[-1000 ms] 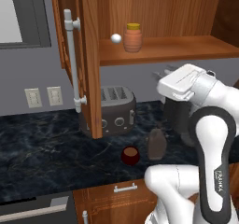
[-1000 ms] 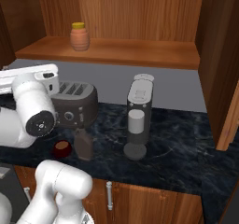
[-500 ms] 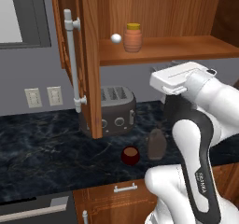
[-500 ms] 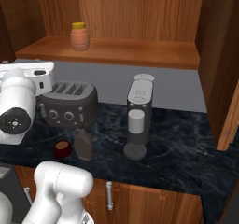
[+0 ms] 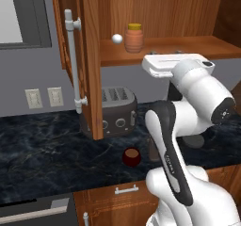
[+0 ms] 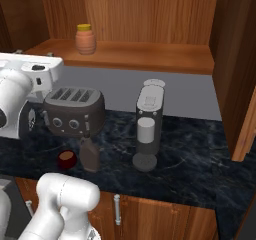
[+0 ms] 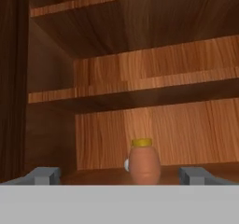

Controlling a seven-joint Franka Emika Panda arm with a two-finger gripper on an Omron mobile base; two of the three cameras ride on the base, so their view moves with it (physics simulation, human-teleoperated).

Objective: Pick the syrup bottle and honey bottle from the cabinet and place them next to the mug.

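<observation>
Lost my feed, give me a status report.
Gripper open, lined up on honey bottle on cabinet shelf. Syrup bottle beside mug. Small white ball next to honey bottle.

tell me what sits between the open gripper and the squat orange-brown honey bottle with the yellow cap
Nothing: in the hand view the gripper points at the honey bottle across bare wooden cabinet shelf. A small white ball peeks beside the bottle, not in front.
</observation>
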